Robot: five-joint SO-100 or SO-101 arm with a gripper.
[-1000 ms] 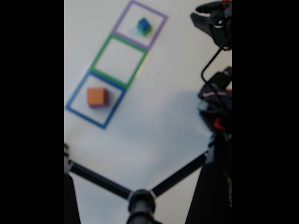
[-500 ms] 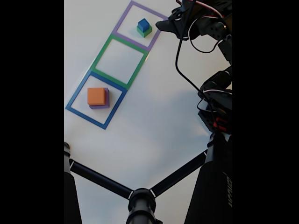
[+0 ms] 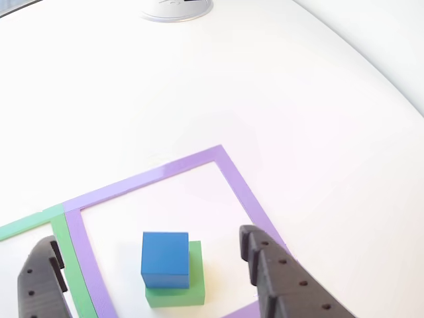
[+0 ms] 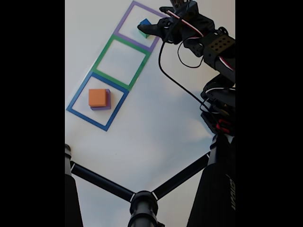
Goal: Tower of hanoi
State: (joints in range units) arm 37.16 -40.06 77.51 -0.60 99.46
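**Other view: jaws spread on either side of the blue-on-green stack**

Other view shows the blue cube (image 3: 164,258) sitting on top of a wider green block (image 3: 180,291), both inside the purple taped square (image 3: 242,192) on the white table (image 3: 265,86). The gripper (image 3: 149,271) has its two black fingers wide apart, one at the lower left edge and one at the lower right, with the stack between them and touching neither. A green taped outline (image 3: 30,222) adjoins the purple one on the left.

Fixed view has the arm (image 4: 208,42) reaching in from the right to the far purple square (image 4: 124,21), where its gripper (image 4: 154,26) partly covers the blue cube (image 4: 144,22). The green square (image 4: 102,54) in the middle holds nothing. In the near blue square (image 4: 75,101), an orange block (image 4: 97,97) rests on a purple one (image 4: 108,101). Black tripod legs (image 4: 102,182) cross the near part of the table.
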